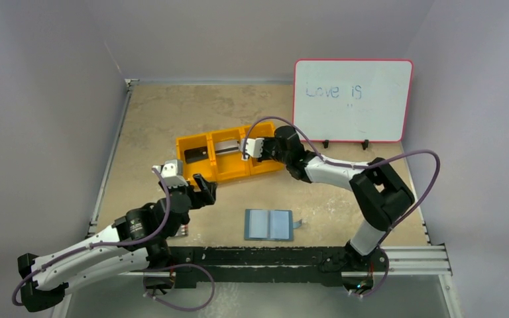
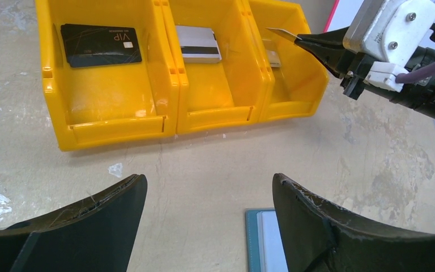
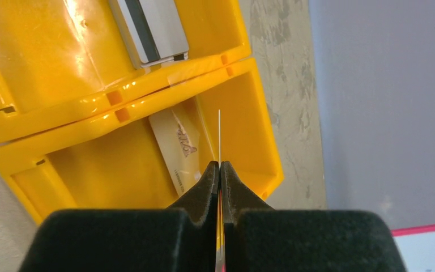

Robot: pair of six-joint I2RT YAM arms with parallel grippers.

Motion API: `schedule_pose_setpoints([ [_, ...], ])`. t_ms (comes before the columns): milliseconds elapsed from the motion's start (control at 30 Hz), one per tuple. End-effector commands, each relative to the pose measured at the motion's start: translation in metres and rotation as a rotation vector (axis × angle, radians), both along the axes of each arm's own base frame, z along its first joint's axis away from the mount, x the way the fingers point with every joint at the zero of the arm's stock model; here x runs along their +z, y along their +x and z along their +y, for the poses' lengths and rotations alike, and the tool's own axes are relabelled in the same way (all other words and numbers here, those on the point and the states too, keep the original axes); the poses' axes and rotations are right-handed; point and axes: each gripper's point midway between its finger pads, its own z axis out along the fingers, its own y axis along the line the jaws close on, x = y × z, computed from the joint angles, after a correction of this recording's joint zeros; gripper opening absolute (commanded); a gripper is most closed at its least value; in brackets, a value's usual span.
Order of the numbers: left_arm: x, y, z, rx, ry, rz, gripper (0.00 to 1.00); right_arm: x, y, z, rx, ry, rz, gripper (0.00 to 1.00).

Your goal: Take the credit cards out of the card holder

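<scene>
One thin card [image 2: 282,34] edge-on, pinched in right gripper [image 3: 220,165]; left gripper [image 2: 208,181] wide open.

Left wrist: I only get a corner of the holder [image 2: 263,243], rest cut by the bottom edge. Tan card [image 2: 273,58] mostly behind the bin [image 2: 113,127] wall. Right wrist: held card [image 3: 219,136] in the right gripper [image 3: 220,167] is edge-on, just a line, can't read its face. Silver card [image 3: 150,28] clipped by the top edge. Top view: second line on the whiteboard [image 1: 371,119] too faint for me to read.
</scene>
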Motion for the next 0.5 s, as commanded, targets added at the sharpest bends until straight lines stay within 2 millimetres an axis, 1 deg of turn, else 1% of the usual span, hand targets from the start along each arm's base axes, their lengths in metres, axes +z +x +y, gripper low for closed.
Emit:
schedule_pose_setpoints([
  [0,0.012,0.003,0.004,0.022,-0.014,-0.027,0.82,0.025,0.014,0.018,0.076,0.03,-0.052,0.0],
  [100,0.013,0.003,0.002,0.019,-0.01,-0.025,0.82,0.018,0.018,0.025,0.111,0.018,-0.031,0.0],
  [267,0.014,0.002,0.001,0.005,0.012,-0.02,0.82,0.006,0.033,0.024,0.118,-0.004,-0.032,0.0],
  [367,0.014,0.002,0.003,0.001,0.02,-0.023,0.82,-0.002,0.036,0.026,0.149,-0.018,-0.004,0.01],
  [467,0.013,0.002,0.005,0.007,0.03,-0.025,0.82,-0.007,0.044,0.027,0.152,-0.026,-0.006,0.01],
])
